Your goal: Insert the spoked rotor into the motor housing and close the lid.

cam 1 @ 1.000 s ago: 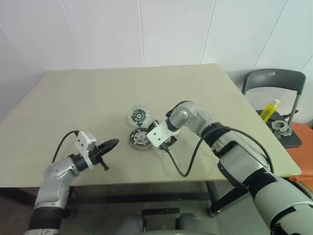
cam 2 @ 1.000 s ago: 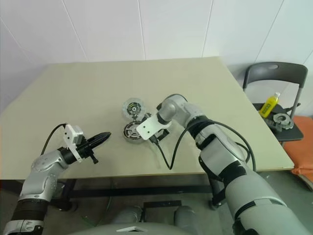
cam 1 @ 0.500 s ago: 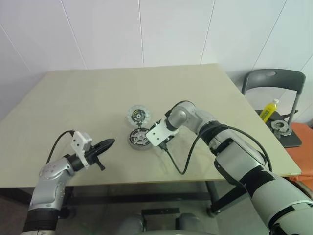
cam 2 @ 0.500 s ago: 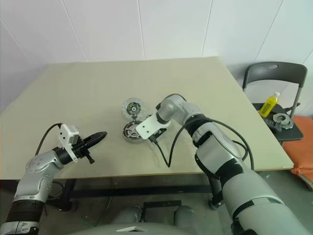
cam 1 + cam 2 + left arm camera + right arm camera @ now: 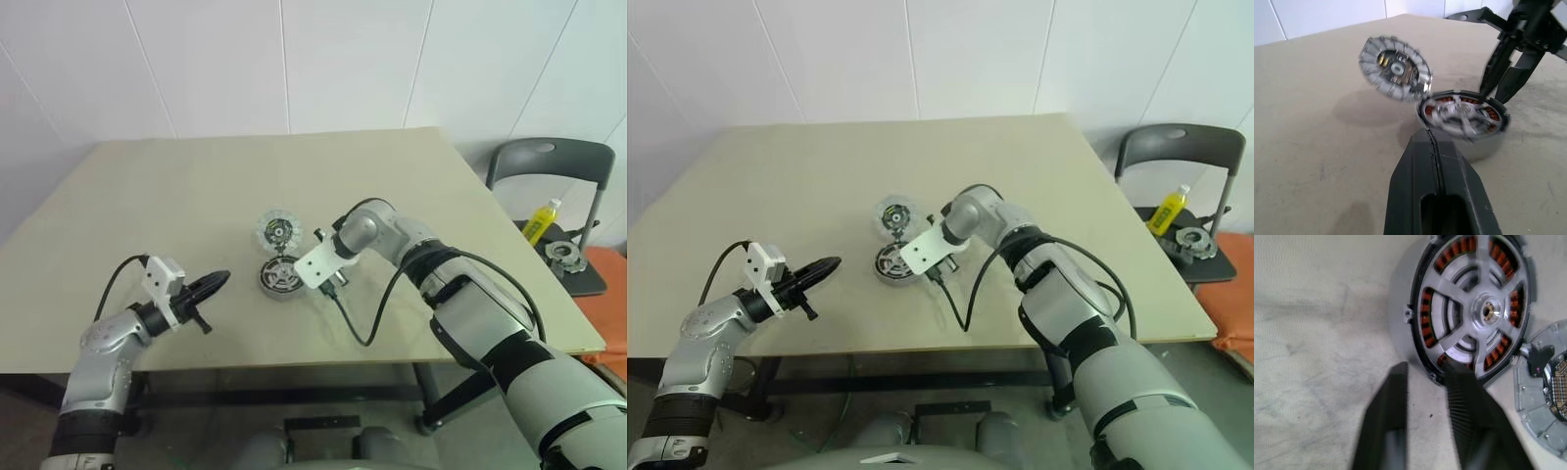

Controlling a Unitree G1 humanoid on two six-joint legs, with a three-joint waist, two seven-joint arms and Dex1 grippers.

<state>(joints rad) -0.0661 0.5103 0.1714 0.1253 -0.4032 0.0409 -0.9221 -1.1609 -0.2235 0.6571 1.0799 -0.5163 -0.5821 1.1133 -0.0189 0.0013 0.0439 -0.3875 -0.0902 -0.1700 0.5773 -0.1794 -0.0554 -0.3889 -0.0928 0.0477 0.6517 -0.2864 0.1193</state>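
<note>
One right pincer fingertip touches the motor housing rim.

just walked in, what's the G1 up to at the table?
It is putting a small motor together on the table. The spoked rotor already sits inside the motor housing, copper windings showing through its gaps. The right gripper hangs just over the housing's rim, fingers a little apart with nothing between them. The lid is tilted up right behind the housing, not yet on. The left gripper is shut and empty, held off to the side.
</note>
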